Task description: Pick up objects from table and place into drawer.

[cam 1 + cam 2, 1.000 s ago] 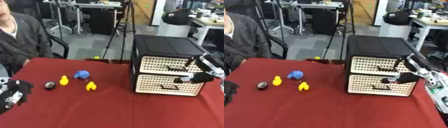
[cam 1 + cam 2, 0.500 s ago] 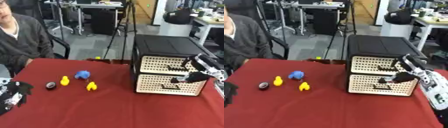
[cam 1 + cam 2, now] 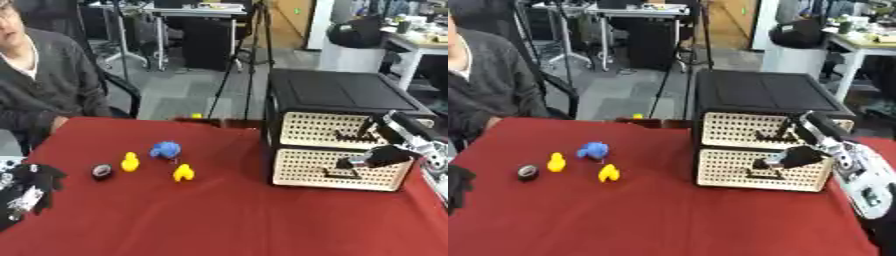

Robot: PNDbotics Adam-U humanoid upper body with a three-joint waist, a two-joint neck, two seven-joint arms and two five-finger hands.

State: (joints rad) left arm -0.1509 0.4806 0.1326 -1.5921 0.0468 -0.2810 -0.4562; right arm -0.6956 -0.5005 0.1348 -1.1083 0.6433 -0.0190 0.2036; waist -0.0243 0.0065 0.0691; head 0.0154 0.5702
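You have bare red tabletop [image 3: 219,215] between the small toys [image 3: 166,150] and the drawer unit [image 3: 337,135]; your right robot hand [image 3: 798,155] blocks the lower drawer front [image 3: 337,170].

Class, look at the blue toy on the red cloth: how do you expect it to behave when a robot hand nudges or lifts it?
The blue toy looks rounded and lumpy, so a nudge may rock or roll it. It seems small, so probably light. The red cloth likely slows sliding.
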